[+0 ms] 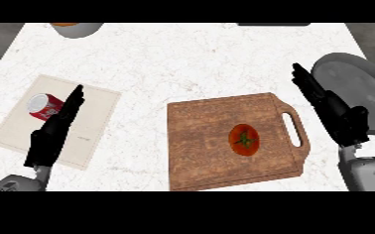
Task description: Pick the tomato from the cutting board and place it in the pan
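Note:
A red tomato (244,140) with a green stem lies on the wooden cutting board (205,144), right of its middle. The grey pan (350,74) sits at the right edge, partly cut off by the view. My right hand (330,106) stands open, fingers straight and pointing up, between the board's handle and the pan, touching neither the tomato nor the board. My left hand (55,129) is open too, fingers up, resting at the lower left over a pale mat, far from the tomato.
A red and white can (44,105) lies on the pale mat (95,114) at left, next to my left hand. A grey bowl (76,28) with something orange sits at the top left edge. White marble counter (190,59) stretches behind the board.

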Robot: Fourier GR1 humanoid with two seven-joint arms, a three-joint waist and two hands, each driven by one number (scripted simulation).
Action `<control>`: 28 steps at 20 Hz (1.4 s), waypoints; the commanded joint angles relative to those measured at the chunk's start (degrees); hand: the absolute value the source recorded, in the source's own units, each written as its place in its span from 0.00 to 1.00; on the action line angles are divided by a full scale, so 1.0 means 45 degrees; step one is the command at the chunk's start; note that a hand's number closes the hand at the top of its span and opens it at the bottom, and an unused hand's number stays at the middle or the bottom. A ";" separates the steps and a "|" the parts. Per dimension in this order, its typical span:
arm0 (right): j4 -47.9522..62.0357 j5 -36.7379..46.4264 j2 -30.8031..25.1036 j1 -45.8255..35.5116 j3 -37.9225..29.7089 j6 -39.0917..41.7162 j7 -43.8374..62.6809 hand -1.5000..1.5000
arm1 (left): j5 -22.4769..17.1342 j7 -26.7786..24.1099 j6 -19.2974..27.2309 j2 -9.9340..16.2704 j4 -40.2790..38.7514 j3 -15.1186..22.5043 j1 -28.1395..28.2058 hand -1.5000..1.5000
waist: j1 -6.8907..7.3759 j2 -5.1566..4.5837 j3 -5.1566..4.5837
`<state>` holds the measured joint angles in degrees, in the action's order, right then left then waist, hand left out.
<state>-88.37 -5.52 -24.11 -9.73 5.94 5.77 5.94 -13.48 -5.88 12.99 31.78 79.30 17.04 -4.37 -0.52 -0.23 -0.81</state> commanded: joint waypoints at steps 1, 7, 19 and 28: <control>-0.1678 0.0481 0.0470 0.0917 -0.0059 -0.0794 -0.0196 1.00 | -0.0092 -0.0055 -0.0205 -0.0557 -0.0605 -0.0543 -0.0543 0.50 | -0.0023 0.0073 0.0174; -0.3339 0.3124 -0.0115 0.0860 -0.1617 -0.4143 -0.0488 1.00 | -0.2044 0.1107 0.0688 -0.1361 0.0621 -0.1658 -0.0441 0.50 | -0.0691 0.0343 0.0111; -0.9561 1.0009 0.0447 0.9216 0.0617 -0.6516 -0.1188 0.00 | -0.2252 0.2613 0.1201 -0.1359 0.1777 -0.1871 -0.0928 0.50 | -0.0449 0.0167 0.0148; -1.0538 1.3251 -0.0736 0.7402 0.1547 -0.3093 0.3817 0.00 | -0.1915 0.2611 0.0902 -0.1903 0.1921 -0.1408 -0.1325 0.50 | 0.0260 -0.0019 0.0103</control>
<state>-132.85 42.50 -24.97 25.36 10.68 -14.35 14.82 -22.69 6.84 17.26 24.84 87.98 9.57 -10.07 -0.43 0.04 -0.24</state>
